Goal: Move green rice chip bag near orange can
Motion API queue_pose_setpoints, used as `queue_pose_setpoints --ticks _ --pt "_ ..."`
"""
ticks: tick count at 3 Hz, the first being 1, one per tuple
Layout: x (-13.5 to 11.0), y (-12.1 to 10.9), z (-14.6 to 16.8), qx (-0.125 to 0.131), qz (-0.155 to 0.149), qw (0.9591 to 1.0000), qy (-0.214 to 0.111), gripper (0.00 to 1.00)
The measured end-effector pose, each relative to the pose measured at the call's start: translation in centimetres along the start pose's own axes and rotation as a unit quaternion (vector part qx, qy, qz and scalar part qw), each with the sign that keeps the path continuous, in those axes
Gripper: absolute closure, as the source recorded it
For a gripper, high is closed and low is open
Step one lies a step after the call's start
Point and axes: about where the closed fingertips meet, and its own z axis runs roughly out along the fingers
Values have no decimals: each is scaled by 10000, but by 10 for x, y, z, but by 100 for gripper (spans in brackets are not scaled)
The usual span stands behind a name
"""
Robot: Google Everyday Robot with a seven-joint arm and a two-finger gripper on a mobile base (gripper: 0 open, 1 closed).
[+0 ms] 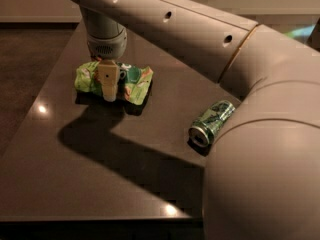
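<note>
Gripper (110, 90) is at the back-left of the surface (95, 184), down on the green rice chip bag (136, 81). Fingers (108, 78) are wide open over the bag's crumpled middle, w/ green foil bunching out either side. So bag isn't held right now, imo. The carry isn't done: bag sits far back-left, and the orange can is nowhere in view, maybe hidden behind the big arm (210, 34) that fills the right side. Only other thing showing is a green patterned can (212, 122), on its side, well apart from the bag, towards front-right. Labels? Nothing readable on bag or can, just green print and pale blotches.
</note>
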Motion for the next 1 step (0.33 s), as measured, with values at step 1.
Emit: queue_pose_setpoints --ticks 1 --pt "0 0 0 0 0 10000 0 0"
